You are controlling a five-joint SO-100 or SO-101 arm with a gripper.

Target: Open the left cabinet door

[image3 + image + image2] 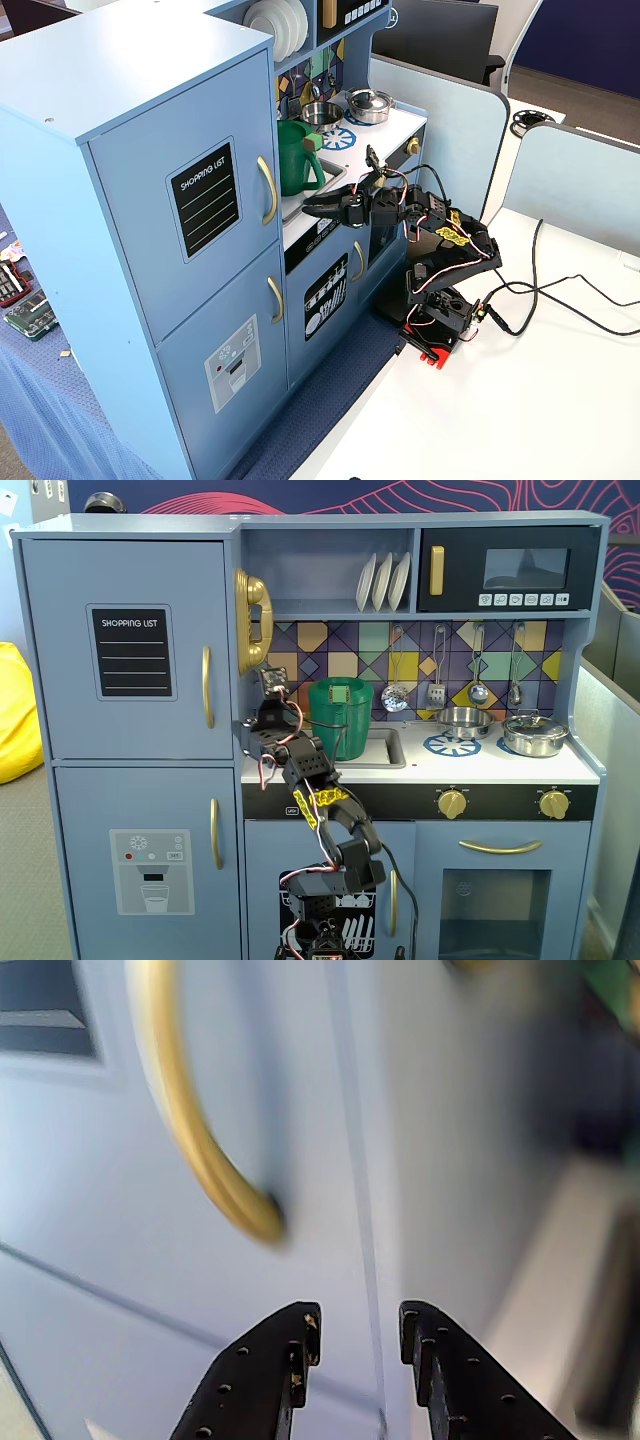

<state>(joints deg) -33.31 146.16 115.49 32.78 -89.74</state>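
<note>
The left cabinet door (pixel 120 580) is blue-grey with a black "SHOPPING LIST" panel (pixel 131 652) and a vertical gold handle (pixel 207 686). It is shut. It also shows in the other fixed view (pixel 150 160) with its handle (pixel 268 190). My gripper (pixel 247 734) is raised in front of the door's right edge, just right of and below the handle's lower end (pixel 305 207). In the wrist view the gripper (pixel 360 1325) is open and empty. The handle (pixel 190 1130) curves above and left of it. The door face (pixel 100 1210) fills the left.
A green pitcher (pixel 340 715) stands in the sink right of the gripper. A gold toy phone (pixel 252 620) hangs above it. The ice-dispenser door (pixel 150 870) is below. The arm's base (pixel 435 330) sits on a white table with cables (pixel 560 290).
</note>
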